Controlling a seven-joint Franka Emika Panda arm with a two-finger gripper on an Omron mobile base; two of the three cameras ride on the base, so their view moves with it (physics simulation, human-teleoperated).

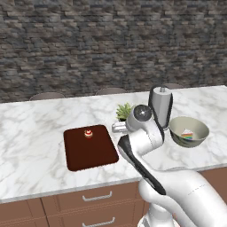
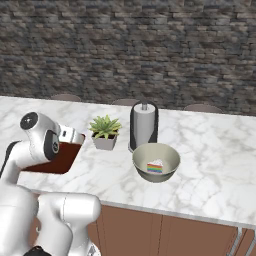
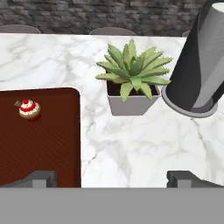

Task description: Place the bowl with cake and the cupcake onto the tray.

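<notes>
The cupcake [image 1: 88,133] already sits on the tray [image 1: 95,155]. The bowl with cake [image 1: 189,131] waits on the counter beyond the plant pot [image 3: 131,104] from the tray. The gripper [image 3: 114,178] hangs empty, fingers spread.

my arm folds up from 5 o'clock; my tool [image 3: 112,178] hangs empty, fingers [image 3: 40,178] spread wide.

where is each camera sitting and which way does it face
Left base view: behind the arm's left, looking forward and down at the tray with the cupcake; arm at lower right.
Right base view: behind its right, facing the bowl with cake; arm at lower left.
Hand view: along the end effector, over counter, plant pot.
Both base views share bowl and paper towel holder.
</notes>
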